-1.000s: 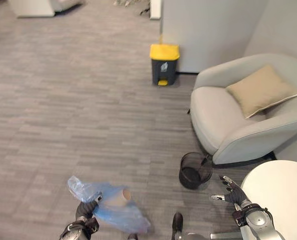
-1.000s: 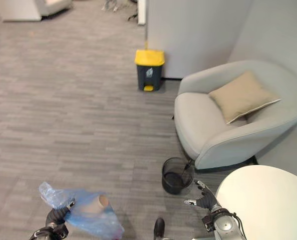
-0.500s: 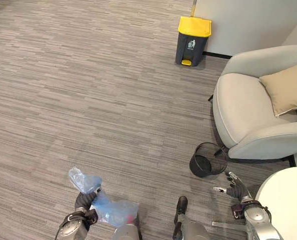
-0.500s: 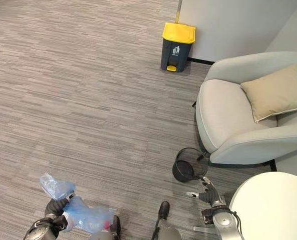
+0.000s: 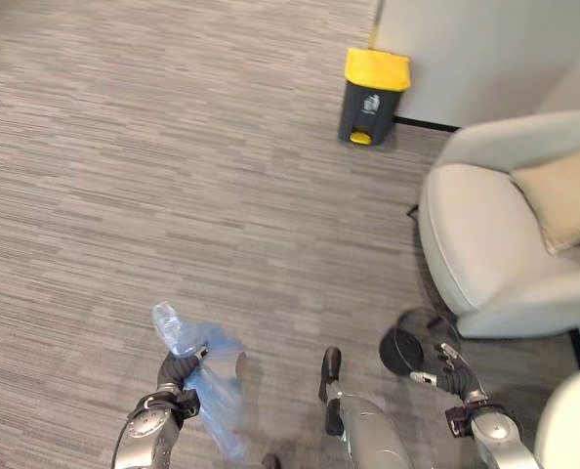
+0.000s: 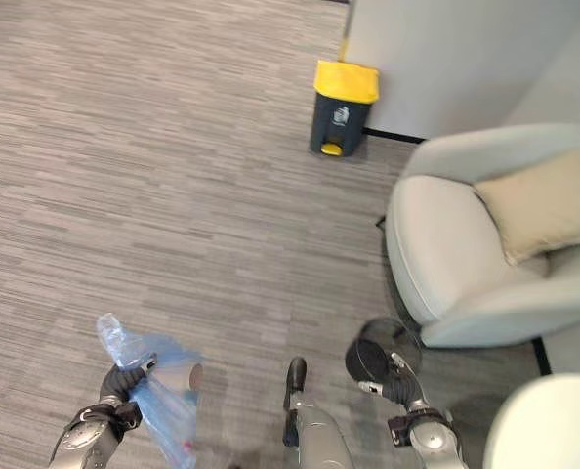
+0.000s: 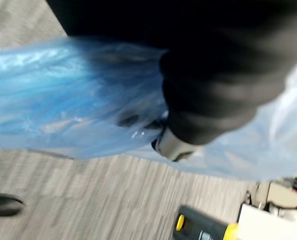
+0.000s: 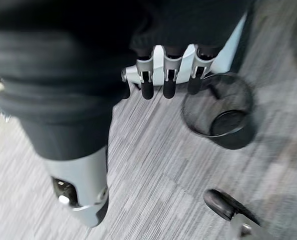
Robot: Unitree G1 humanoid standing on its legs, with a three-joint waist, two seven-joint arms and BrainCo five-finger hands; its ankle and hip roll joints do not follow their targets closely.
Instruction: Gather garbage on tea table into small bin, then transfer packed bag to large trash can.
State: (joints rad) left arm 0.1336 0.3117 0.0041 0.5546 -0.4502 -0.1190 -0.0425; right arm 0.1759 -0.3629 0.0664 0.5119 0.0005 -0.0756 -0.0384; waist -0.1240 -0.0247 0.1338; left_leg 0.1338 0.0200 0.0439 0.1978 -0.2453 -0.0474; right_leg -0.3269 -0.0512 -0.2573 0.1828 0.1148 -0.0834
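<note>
Now, from largest to smallest:
Floor (image 5: 173, 147): grey striped carpet, it carries everything below.
Armchair (image 5: 495, 234): light grey, at the robot's right, by the wall; a beige cushion (image 5: 563, 200) leans in its seat corner.
Worktop (image 6: 549, 425): round and white, at the lower right edge, near the right arm.
Trash can (image 5: 373, 83): dark body with yellow lid, upright against the wall, well apart from both hands.
Bag (image 5: 212, 386): blue clear plastic, packed, with a brownish round thing inside; it hangs off the floor at the robot's left, its neck bunched in the left hand, its loose top sticking out above the fingers.
Bin (image 5: 405, 350): small, black mesh, upright on the floor just beside the armchair's front, near the right hand.
Left hand (image 5: 178, 371): fingers clenched round the bag's neck, grasping it; the wrist view shows blue plastic (image 7: 78, 100) pressed close around the hand.
Right hand (image 8: 166, 70): released, fingers (image 8: 168, 87) straight and slightly spread, holding nothing, just beside the bin but apart from its rim.
</note>
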